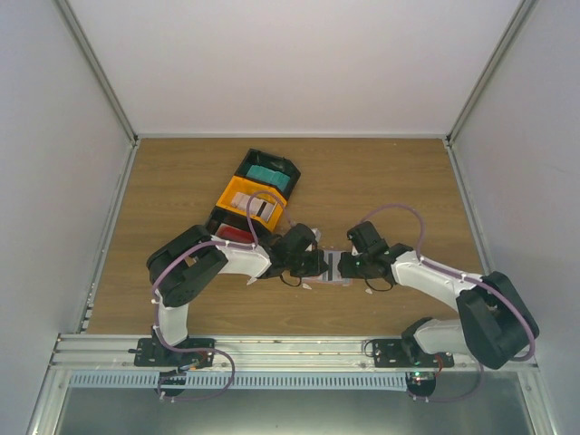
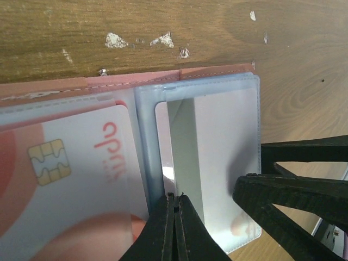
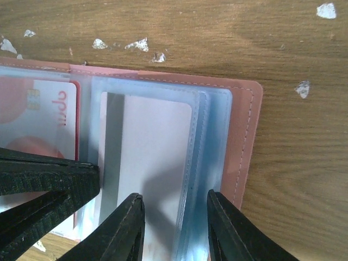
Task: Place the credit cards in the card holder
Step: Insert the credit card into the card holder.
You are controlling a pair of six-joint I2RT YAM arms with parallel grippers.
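The salmon card holder (image 1: pixel 334 265) lies open on the wooden table between my two grippers, its clear bluish sleeves (image 3: pixel 215 136) facing up. In the left sleeve sits a white credit card with red marks and a chip (image 2: pixel 70 157). A white card with a grey stripe (image 2: pixel 223 147) sits in the right sleeve. My left gripper (image 2: pixel 178 198) is shut, its tips pinching the thin plastic of the sleeve by the fold. My right gripper (image 3: pixel 176 217) is open and straddles the outer edge of the right sleeves (image 3: pixel 190 179). The leather cover (image 3: pixel 244 136) shows beyond them.
A black-and-orange compartment tray (image 1: pixel 256 195) lies behind the left arm, holding teal, white and red items. Small white paper scraps (image 2: pixel 114 39) dot the wood past the holder. Grey walls close in the table on three sides.
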